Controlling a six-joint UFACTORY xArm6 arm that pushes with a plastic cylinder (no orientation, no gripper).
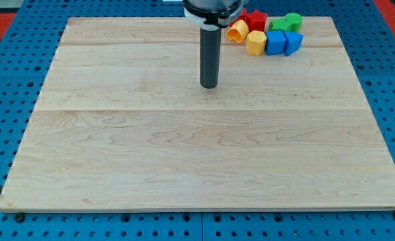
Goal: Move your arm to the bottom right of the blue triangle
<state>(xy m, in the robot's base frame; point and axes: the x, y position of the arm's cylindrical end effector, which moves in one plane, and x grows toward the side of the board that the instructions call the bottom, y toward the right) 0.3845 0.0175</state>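
Note:
The blue triangle (294, 43) lies at the view's top right, at the right end of a tight cluster of blocks. A blue cube (275, 42) touches its left side. My tip (209, 86) rests on the wooden board (197, 147), well to the left of and below the blue triangle, apart from all blocks. The rod rises straight up to a dark mount at the view's top edge.
The cluster also holds a yellow hexagon-like block (256, 43), an orange-yellow ring-like block (237, 31), a red star (254, 19), a green block (292, 21) and another green block (278, 25). Blue pegboard (3, 67) surrounds the board.

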